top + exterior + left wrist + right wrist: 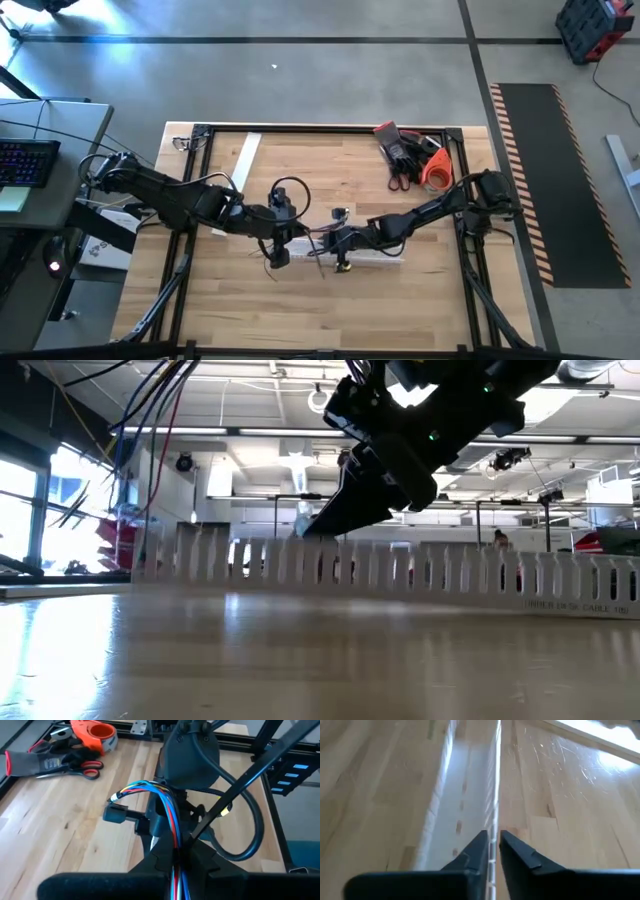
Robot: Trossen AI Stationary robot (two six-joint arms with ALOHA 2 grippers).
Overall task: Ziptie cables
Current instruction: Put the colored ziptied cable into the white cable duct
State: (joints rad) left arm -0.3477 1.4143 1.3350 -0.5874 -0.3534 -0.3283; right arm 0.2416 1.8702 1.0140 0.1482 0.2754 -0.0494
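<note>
A light wooden bench (400,300) with a black metal frame along its edges carries everything. A long white slotted plastic channel (375,252) lies flat near the middle of the boards; in the low view its row of upright teeth (400,565) runs across the width of the bench. A second flat white strip (243,160) lies at an angle toward the far left corner. Near the far right corner sits a heap of tools (410,155): red-handled scissors (82,767), a dark glove and an orange tape roll (95,731), touching one another.
</note>
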